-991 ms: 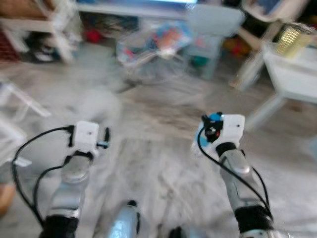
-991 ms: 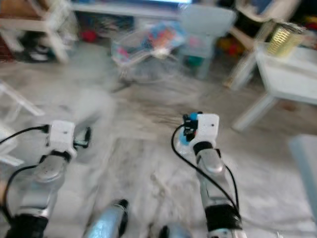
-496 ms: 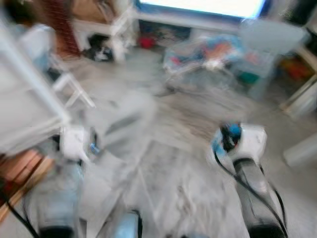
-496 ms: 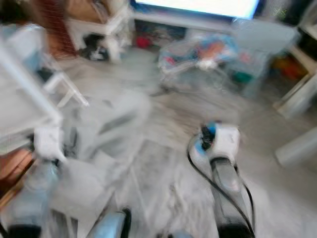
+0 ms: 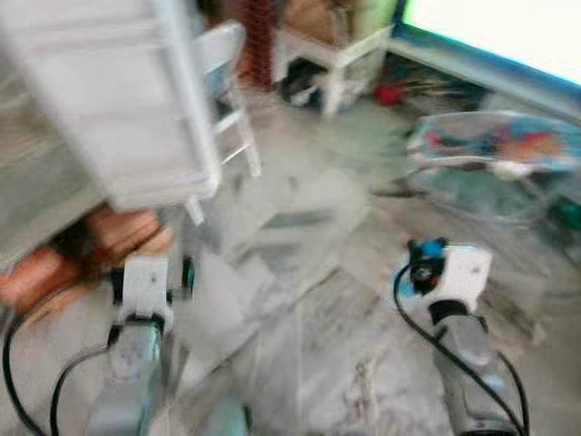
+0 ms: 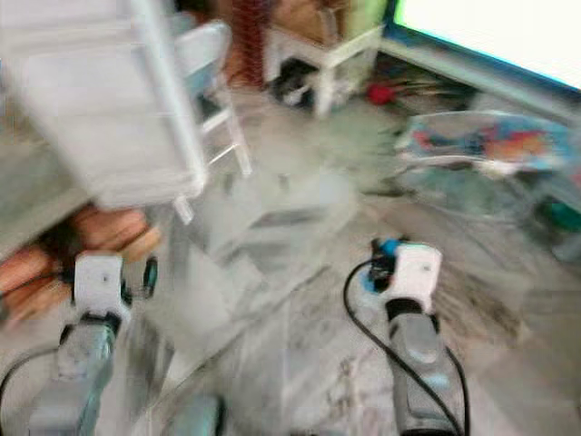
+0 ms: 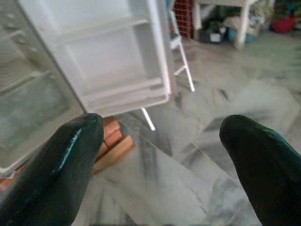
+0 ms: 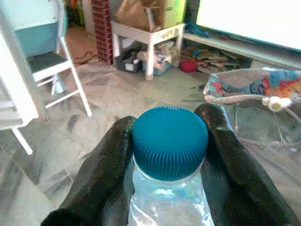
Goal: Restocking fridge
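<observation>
A clear plastic bottle with a ribbed blue cap (image 8: 170,141) sits between the two black fingers of my right gripper (image 8: 169,121), which is shut on its neck. In the eye views that blue cap (image 5: 425,252) shows at the front of the right wrist, held over the marble floor. My left gripper (image 7: 162,155) is open with nothing between its fingers and faces the open white fridge door (image 7: 108,61) with its door shelves. The fridge door (image 5: 118,100) stands at the upper left, just ahead of the left arm (image 5: 143,289). The eye views are blurred.
Wooden blocks (image 5: 100,241) lie on the floor under the fridge. A white chair (image 5: 227,82) stands behind the door, a small white table (image 5: 340,54) with clutter farther back, and a baby bouncer (image 5: 495,150) at the right under a bright screen (image 5: 508,32).
The whole view has swung left: the white side table and grey chair have gone out of frame and the fridge door has come in. The right arm has shifted a little, bottle still gripped.
</observation>
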